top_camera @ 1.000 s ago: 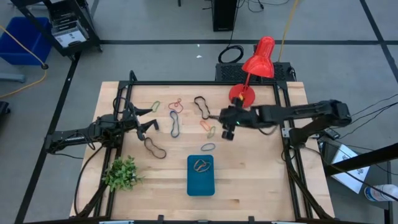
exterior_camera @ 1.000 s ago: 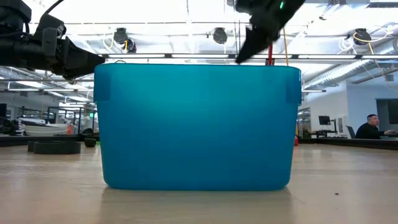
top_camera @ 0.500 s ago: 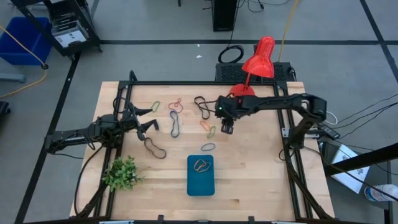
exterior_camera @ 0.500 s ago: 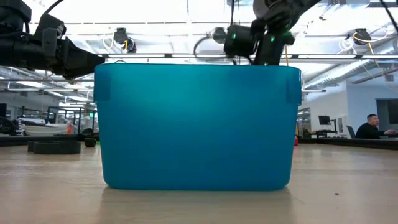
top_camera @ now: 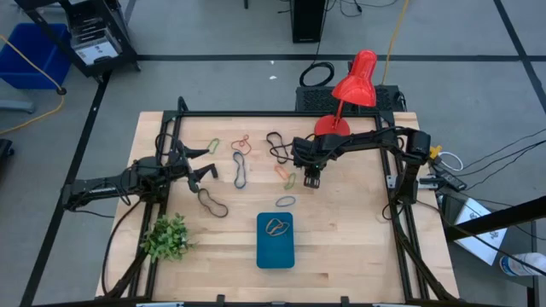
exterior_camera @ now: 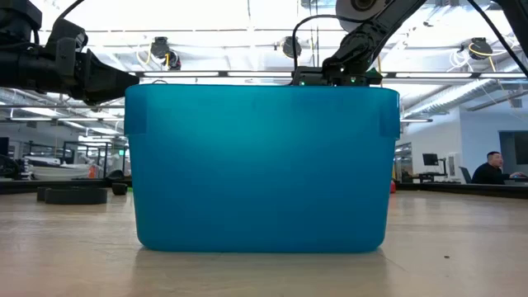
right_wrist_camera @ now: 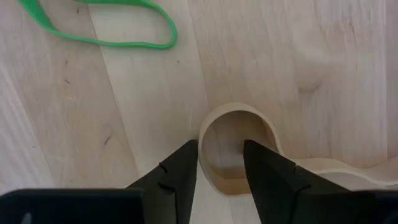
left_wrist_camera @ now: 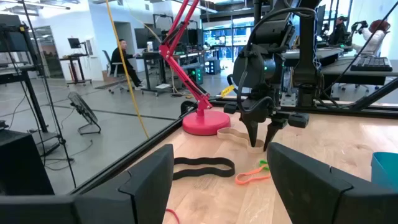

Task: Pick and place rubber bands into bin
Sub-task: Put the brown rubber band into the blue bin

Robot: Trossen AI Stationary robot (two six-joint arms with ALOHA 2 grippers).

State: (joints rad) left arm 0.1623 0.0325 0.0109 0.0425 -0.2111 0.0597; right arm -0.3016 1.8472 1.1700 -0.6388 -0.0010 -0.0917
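Note:
My right gripper (top_camera: 311, 179) points down at the table's middle, open. Its fingers stand at the looped end of a tan rubber band (right_wrist_camera: 239, 149), one finger (right_wrist_camera: 180, 168) outside the loop and the other (right_wrist_camera: 267, 171) over its inside. A green band (right_wrist_camera: 99, 31) lies just beyond. More bands lie flat on the wood: black (left_wrist_camera: 202, 167), orange (left_wrist_camera: 252, 176), dark brown, red and blue ones. The teal bin (top_camera: 275, 240) near the front edge holds a few bands. My left gripper (top_camera: 207, 164) waits open at the table's left. My right gripper comes at the tan band's looped end (right_wrist_camera: 204, 146) from above, pointing down, with the loop's wall between its open fingers. The band lies flat on the table. I cannot tell whether the fingertips touch it.
A red lamp stands with its base (top_camera: 331, 130) just behind my right gripper. A small green plant (top_camera: 166, 237) sits at the front left. In the low view the bin (exterior_camera: 260, 165) hides the table behind it. Bare wood lies right of the bin.
My right arm has drawn its elbow in toward the table's right side. Its gripper has tipped from a slant to pointing down and has dropped toward the table at the tan band, sinking behind the bin in the low view.

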